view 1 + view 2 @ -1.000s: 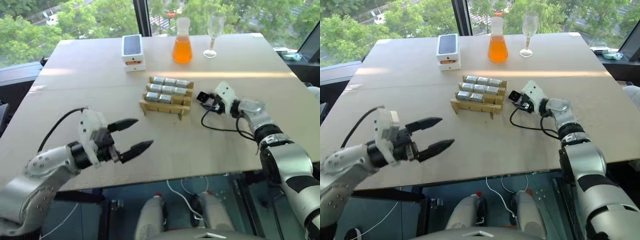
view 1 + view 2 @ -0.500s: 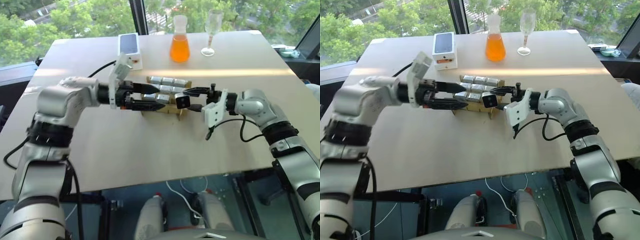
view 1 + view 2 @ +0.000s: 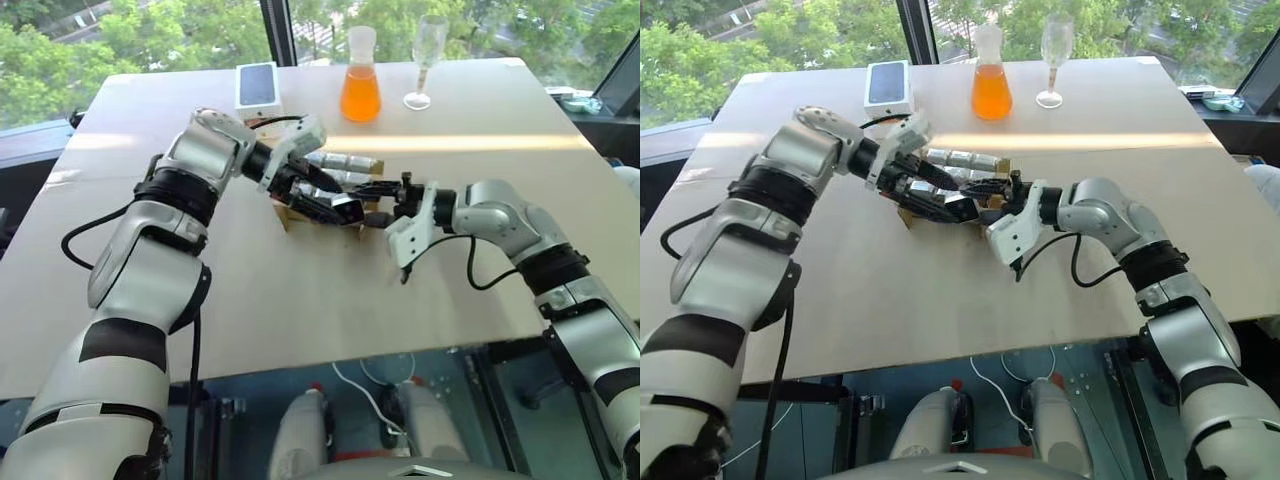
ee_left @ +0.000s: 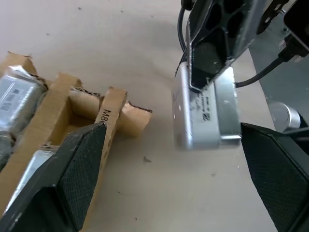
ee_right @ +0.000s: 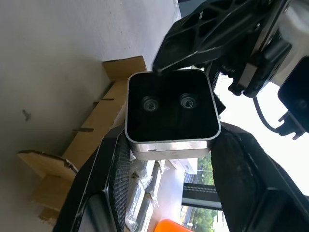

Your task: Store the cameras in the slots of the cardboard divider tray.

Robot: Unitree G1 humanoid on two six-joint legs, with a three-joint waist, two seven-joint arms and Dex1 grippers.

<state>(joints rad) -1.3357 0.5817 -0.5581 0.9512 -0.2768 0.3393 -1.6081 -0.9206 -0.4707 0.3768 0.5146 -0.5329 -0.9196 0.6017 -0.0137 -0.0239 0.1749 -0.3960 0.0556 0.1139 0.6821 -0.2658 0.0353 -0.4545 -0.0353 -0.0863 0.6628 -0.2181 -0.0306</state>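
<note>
The camera [image 5: 170, 113], a small silver-grey block with a black lensed face, hangs pinched in the right gripper [image 5: 166, 145] just above the bench [image 3: 300, 300], close beside the near right corner of the tray [image 4: 108, 108]. It looks rigid and light, with smooth metal sides that could slip under a weak pinch, and the glossy front is the part to spare; the flat silver flanks are the sensible place to hold it, as the right gripper's fingers [image 5: 116, 183] do now, clamping it by two opposite sides with the lens face clear. The left gripper [image 4: 178, 183] is spread wide, its two pads bracketing the camera from well apart without touching it, so it seems set to take over the block; my guess is that it should close on the free sides, not on the face. The tray is thin tan cardboard, likely soft and easy to nudge or crush, with torn flaps at the near corner; its rows already carry other cameras [image 3: 345, 160], and the slot nearest the held one appears open. Beyond the tray stand a phone box [image 3: 257, 85], an orange flask [image 3: 361, 90] and a glass [image 3: 428, 55].
</note>
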